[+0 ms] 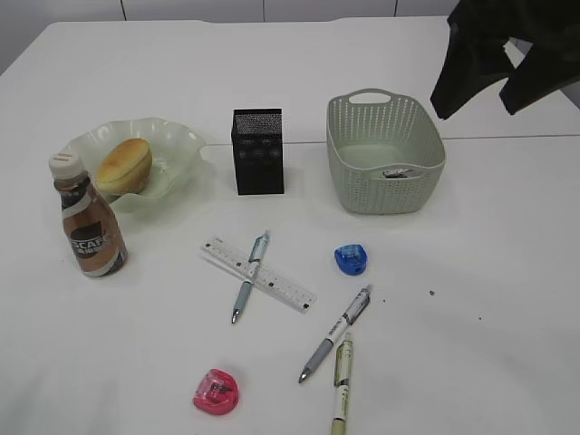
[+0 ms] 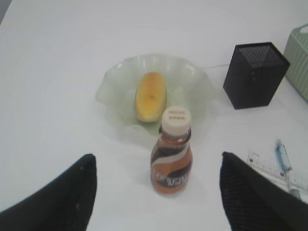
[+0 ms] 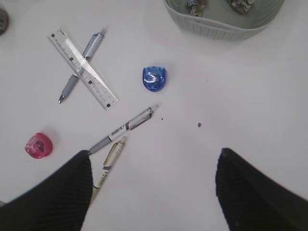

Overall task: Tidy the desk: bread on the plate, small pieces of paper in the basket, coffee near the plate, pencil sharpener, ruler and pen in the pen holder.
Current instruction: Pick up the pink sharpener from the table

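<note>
The bread (image 1: 124, 165) lies on the pale green plate (image 1: 172, 136), and the coffee bottle (image 1: 91, 227) stands just in front of it. A clear ruler (image 1: 258, 274) lies mid-table with a blue pen (image 1: 250, 276) across it. Nearby lie a blue pencil sharpener (image 1: 350, 259), a pink one (image 1: 217, 391) and two more pens (image 1: 336, 333). Paper scraps (image 3: 195, 6) sit in the basket (image 1: 385, 154). The black mesh pen holder (image 1: 258, 151) stands between plate and basket. My left gripper (image 2: 156, 192) hangs open short of the coffee (image 2: 172, 151). High at the right, my right gripper (image 3: 154, 192) is open and empty.
The white table runs wide on all sides. A few dark specks (image 3: 199, 125) lie right of the pens. In the right wrist view the left fingertip (image 3: 72, 192) covers the lower ends of two pens (image 3: 124, 127).
</note>
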Motion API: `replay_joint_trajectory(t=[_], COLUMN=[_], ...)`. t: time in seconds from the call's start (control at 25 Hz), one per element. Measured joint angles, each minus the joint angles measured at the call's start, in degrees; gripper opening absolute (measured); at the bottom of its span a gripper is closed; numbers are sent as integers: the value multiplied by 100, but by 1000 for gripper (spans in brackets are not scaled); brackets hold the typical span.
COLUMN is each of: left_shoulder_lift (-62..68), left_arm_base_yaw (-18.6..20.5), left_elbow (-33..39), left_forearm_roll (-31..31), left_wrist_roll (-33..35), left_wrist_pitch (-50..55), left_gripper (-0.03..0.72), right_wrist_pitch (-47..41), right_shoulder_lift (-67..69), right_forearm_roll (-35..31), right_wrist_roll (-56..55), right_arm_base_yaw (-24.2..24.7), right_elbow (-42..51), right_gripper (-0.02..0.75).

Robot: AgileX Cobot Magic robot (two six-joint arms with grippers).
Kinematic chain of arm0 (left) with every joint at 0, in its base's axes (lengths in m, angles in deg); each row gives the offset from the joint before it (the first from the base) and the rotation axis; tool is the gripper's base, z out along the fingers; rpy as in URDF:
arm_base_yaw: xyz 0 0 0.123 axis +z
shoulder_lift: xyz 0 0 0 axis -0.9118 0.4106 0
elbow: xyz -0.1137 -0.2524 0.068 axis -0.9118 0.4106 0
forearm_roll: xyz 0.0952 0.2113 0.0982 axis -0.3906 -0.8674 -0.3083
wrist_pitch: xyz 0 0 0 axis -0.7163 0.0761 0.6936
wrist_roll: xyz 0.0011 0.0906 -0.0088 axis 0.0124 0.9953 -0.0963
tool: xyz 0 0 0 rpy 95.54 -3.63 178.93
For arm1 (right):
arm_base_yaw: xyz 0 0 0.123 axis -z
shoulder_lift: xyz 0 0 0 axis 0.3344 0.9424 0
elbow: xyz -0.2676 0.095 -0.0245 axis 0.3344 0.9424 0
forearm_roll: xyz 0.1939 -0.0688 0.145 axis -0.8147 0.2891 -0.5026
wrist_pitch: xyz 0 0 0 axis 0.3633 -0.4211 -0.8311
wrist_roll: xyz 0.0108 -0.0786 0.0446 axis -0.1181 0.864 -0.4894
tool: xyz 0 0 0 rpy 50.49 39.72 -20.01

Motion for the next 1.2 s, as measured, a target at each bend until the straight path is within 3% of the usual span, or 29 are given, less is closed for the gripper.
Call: replay_joint_trajectory(t=[0.2, 0.4, 0.56, 0.72, 1.2], left_shoulder_lift=[-623, -649, -502, -127, 1677], left_arm_base_yaw=[-154, -779, -1347, -1652, -2462], left_elbow=[-721, -1334, -1491, -1490, -2238], left_forearm_roll=[85, 171, 613, 1016, 1123], left_wrist_roll=[0, 0, 0, 0, -182], left_wrist_pitch=[2141, 3458, 3921, 4189, 4935], left_gripper=[568, 554, 552, 552, 551], right_wrist_pitch=[0, 0, 0, 11, 11], right_shoulder_lift=[0, 0, 0, 0, 239], right_forearm_roll=[0, 0, 11, 76, 235], right_wrist_roll=[-243, -376, -376, -376, -407], right_arm_base_yaw=[0, 0, 0, 0, 0], right_elbow=[0, 0, 0, 0, 0], right_gripper=[584, 584, 584, 584, 582])
